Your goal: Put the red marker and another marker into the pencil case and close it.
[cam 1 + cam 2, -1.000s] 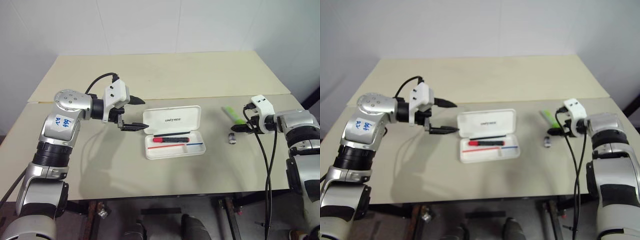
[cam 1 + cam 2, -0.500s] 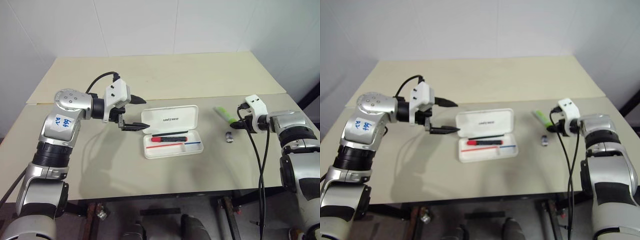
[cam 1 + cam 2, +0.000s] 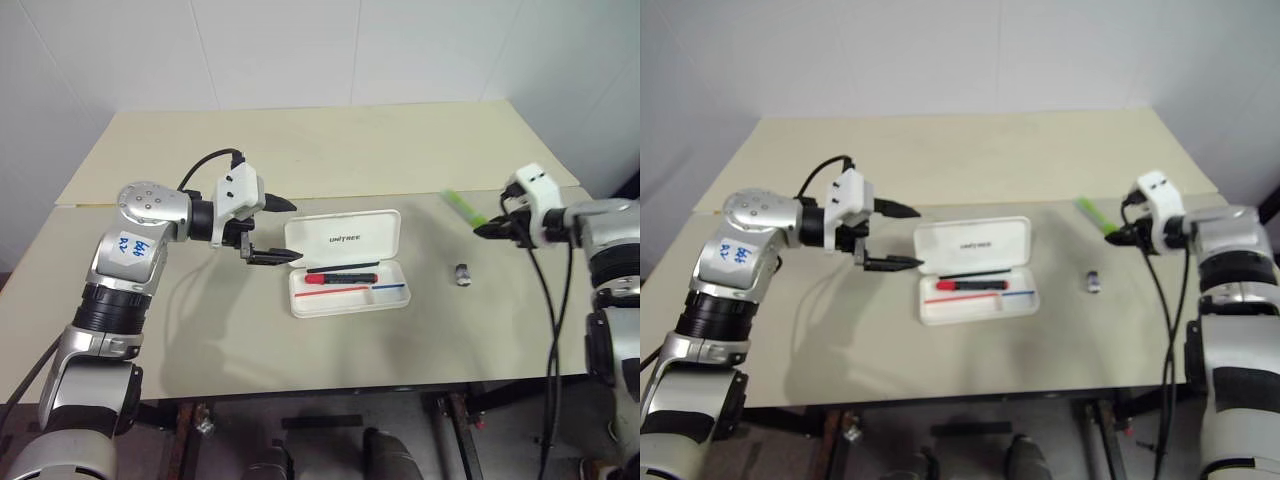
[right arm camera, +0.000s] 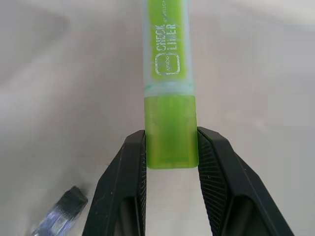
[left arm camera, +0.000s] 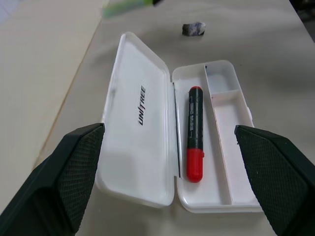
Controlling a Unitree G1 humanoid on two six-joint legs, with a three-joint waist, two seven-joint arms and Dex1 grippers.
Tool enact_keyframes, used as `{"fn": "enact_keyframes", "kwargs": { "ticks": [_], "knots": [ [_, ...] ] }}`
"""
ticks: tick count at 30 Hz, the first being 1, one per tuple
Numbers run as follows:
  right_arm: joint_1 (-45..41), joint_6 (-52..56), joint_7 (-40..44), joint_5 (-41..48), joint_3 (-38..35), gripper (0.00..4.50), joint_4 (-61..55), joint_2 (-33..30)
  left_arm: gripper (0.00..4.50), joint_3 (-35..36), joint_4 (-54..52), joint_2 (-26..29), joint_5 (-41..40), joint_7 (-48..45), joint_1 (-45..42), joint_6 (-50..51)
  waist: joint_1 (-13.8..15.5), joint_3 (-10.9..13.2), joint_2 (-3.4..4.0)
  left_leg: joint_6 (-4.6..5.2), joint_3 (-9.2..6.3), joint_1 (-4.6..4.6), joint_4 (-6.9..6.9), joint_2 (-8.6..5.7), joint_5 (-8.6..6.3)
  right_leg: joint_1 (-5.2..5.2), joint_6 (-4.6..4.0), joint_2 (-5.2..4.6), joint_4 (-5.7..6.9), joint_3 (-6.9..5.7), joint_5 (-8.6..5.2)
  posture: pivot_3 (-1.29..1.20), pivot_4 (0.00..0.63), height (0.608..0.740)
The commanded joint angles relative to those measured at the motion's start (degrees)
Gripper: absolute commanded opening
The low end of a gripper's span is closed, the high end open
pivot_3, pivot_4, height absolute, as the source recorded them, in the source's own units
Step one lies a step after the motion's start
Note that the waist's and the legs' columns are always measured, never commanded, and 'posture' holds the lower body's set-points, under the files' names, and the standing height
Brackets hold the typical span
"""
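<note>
**A:** Pencil case (image 3: 348,262) lies open mid-table, lid flat toward the far side. Red marker (image 5: 195,133) already sits in the long tray compartment beside the hinge. You want the change?

**B:** Yes, what is different on your right side?

**A:** Right gripper (image 4: 171,147) is now pinched on the cap end of the lime-green highlighter (image 4: 169,83). A second ago that highlighter lay on the table by the gripper; now it hangs clear of the surface, well right of the case. Small dark lump (image 3: 462,275) stays on the table between them.

**B:** And your left?

**A:** Left gripper (image 3: 284,230) hovers just beside the lid's left edge, fingers spread wide, touching nothing. My read: pickup done, so carry the highlighter over the tray, release, then shut the lid
</note>
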Motion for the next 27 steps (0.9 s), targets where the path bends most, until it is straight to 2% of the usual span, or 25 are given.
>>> {"fn": "enact_keyframes", "kwargs": {
  "ticks": [1,5,8,13,20,27],
  "knots": [
    [5.2,6.3,4.9,4.3,-3.0,1.09,-15.1,-4.2,4.50,0.6,1.2,0.1,-0.8,-0.8,-0.8,-2.3,0.4,0.0,0.00,0.02,0.00,-0.01,0.00,0.00,-0.01,0.00,0.00,0.00,-0.02,0.00,0.00,0.00,0.150,0.740],
    [16.0,12.5,9.1,10.7,-7.2,1.09,-36.0,-9.0,4.50,0.6,3.2,0.1,-0.5,-1.6,-0.5,-4.2,1.1,0.0,0.01,0.04,0.05,-0.02,0.06,0.00,-0.02,-0.02,0.01,0.00,0.02,0.01,0.00,0.00,0.150,0.740],
    [26.5,11.1,14.6,16.7,-11.2,1.09,-51.3,-12.8,4.50,1.0,4.3,0.2,-1.2,-2.5,0.3,-5.0,1.4,0.0,0.02,0.04,0.03,-0.03,0.09,0.01,-0.03,-0.03,0.01,0.00,0.04,0.00,0.00,0.00,0.150,0.740],
    [35.2,7.0,17.3,19.8,-12.0,1.09,-62.3,-15.8,4.50,1.8,5.5,0.7,-1.9,-3.9,1.7,-5.5,1.3,0.0,0.01,0.14,0.05,0.02,0.31,-0.01,-0.08,0.25,0.20,-0.01,-0.09,0.02,0.14,0.00,0.150,0.740],
    [32.5,3.2,16.1,19.4,-2.3,1.09,-67.7,-10.9,4.50,2.2,6.8,2.4,-1.0,-4.3,4.5,-8.2,1.3,0.0,-0.01,0.22,0.04,0.14,0.33,0.05,-0.08,0.27,0.11,0.02,-0.05,0.03,0.27,0.00,0.150,0.740],
    [25.2,-8.3,17.8,12.2,9.0,1.09,-58.8,-3.9,4.50,1.8,4.9,4.3,-0.6,-4.2,8.3,-10.0,1.3,0.0,-0.01,0.20,0.01,0.08,0.32,0.03,-0.03,0.24,0.06,0.02,-0.05,0.02,0.33,0.00,0.150,0.740]
  ]
}}
